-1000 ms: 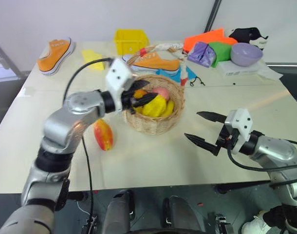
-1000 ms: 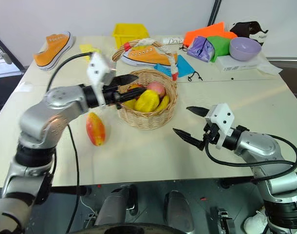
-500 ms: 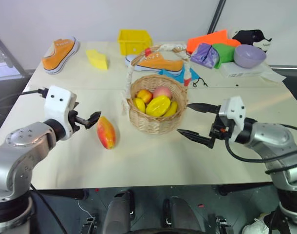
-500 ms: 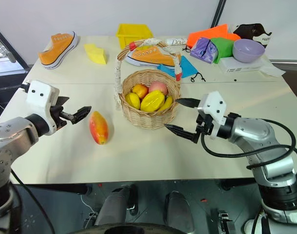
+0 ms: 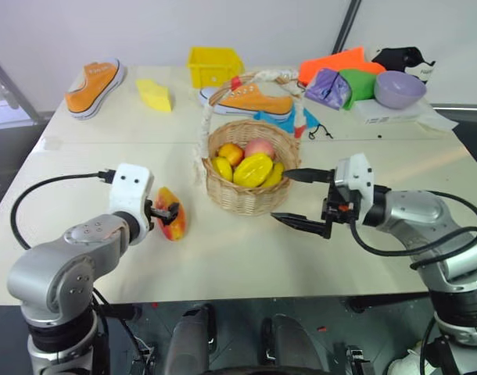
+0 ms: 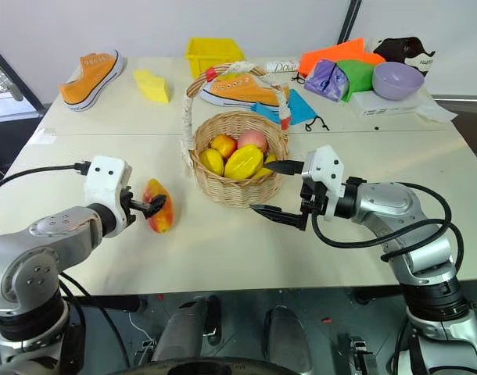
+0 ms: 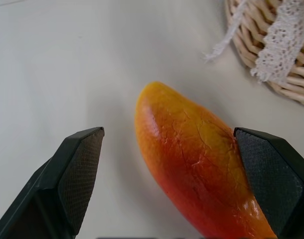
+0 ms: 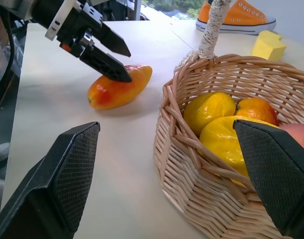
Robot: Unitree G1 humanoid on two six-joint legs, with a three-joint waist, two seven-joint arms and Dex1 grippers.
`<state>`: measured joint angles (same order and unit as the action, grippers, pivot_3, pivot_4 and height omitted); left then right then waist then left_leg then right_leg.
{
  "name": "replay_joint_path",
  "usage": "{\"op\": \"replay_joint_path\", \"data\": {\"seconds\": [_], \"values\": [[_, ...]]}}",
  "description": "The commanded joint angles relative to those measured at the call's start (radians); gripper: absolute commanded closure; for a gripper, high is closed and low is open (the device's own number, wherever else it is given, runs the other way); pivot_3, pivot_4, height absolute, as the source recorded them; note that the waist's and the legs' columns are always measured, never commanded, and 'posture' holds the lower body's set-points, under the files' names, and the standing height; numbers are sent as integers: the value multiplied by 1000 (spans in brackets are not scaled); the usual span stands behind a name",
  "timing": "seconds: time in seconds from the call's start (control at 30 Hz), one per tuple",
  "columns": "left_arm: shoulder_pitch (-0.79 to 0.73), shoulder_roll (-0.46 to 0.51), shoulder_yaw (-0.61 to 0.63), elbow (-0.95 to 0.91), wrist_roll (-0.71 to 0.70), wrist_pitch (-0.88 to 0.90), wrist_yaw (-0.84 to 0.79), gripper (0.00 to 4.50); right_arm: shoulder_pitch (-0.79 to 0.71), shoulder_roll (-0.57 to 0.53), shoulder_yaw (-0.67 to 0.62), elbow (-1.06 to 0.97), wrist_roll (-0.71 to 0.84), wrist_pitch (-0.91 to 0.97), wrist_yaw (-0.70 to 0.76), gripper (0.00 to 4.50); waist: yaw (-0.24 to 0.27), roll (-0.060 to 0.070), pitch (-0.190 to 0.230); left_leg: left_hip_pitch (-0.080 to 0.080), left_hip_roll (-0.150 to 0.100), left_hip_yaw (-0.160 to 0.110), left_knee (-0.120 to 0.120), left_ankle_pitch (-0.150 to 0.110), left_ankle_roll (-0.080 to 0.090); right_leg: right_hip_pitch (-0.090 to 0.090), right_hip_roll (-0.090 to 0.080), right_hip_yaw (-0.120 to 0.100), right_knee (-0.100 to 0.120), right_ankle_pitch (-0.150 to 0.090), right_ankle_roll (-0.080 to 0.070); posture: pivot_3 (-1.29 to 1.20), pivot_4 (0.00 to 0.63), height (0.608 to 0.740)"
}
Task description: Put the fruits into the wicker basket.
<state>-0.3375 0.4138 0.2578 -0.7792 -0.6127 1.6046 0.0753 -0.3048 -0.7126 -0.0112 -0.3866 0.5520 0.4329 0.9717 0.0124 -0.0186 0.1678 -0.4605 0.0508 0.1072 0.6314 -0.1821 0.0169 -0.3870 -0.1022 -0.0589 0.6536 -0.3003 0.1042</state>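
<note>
Straddling the mango [image 7: 197,174] on the table [image 5: 246,258] just left of the wicker basket [image 5: 250,195], the left gripper [image 7: 172,184] stands wide, holding nothing; it should centre, then close across the middle. The starfruit [image 5: 254,169] lies inside; the right gripper [image 5: 301,199] gapes empty beside the basket

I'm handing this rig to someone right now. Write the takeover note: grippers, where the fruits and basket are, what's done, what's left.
Left gripper: open, jaws either side of the mango, not closed on it.
Right gripper: open, empty, beside the wicker basket.
Starfruit: already in the basket, among other fruit.
Mango: lying on the table, left of the basket.
Left: close on the mango, lift it, drop it in the basket.
</note>
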Motion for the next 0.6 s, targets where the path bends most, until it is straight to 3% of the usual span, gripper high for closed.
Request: {"op": "replay_joint_path", "data": {"seconds": [0.03, 0.3, 0.6], "values": [[19, -24, -2, 37, 17, 10, 31, 41, 12, 11, -14, -29, 1, -22, -7, 0, 0, 0, 0, 0, 0, 0, 0, 0, 0, 0, 0, 0, 0, 0, 0, 0, 150, 733], [7, -5, -29, 69, 47, 10, 23, 3738, 23, 16, -20, -56, 3, -16, -36, 0, -2, 4, -3, 1, 0, 0, -1, 0, 0, 0, 0, 0, 0, -2, -3, 0, 150, 733], [-62, 67, 11, 75, 97, -24, -54, 3738, 23, 16, -20, -55, 2, -20, -46, 0, -1, 4, -3, 1, 0, 0, -1, 0, -1, 0, -2, 1, 0, -2, -4, 0, 150, 733]]}}
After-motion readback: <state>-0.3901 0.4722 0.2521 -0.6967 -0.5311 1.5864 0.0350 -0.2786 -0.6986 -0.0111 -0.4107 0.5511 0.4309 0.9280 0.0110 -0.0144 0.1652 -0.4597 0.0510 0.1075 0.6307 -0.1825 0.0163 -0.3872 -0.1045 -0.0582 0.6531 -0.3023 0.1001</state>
